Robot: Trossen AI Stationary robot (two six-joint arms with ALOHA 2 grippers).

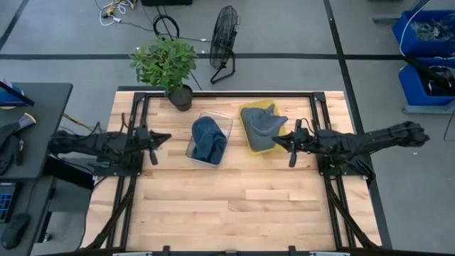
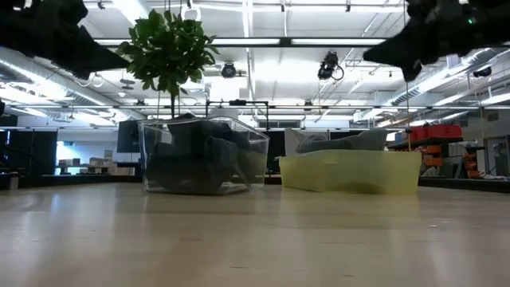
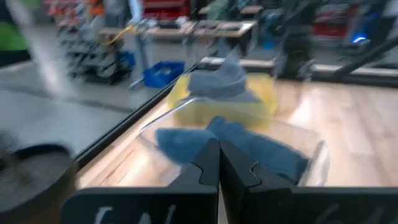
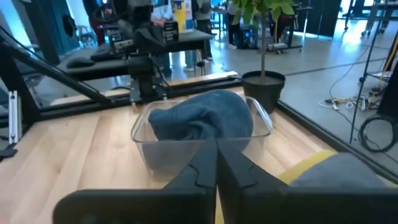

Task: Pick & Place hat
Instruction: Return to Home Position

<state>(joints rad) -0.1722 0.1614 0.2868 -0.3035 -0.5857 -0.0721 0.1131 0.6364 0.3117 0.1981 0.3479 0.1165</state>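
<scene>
A blue hat point(image 1: 208, 139) lies bunched in a clear plastic bin point(image 1: 222, 119) near the table's middle; the right wrist view shows the blue hat point(image 4: 202, 121) heaped above the bin's rim. A grey hat point(image 1: 264, 126) rests in a yellow bin point(image 1: 249, 112) to its right. My left gripper point(image 1: 166, 137) hovers shut, left of the clear bin. My right gripper point(image 1: 274, 141) hovers shut at the yellow bin's right side, above the table. Neither touches anything.
A potted plant point(image 1: 170, 67) stands at the table's far edge, left of the bins. Black frame rails point(image 1: 142, 114) run along the table's left and right sides. Bare wood point(image 1: 234, 206) spans the near half. A fan point(image 1: 224, 43) stands on the floor beyond.
</scene>
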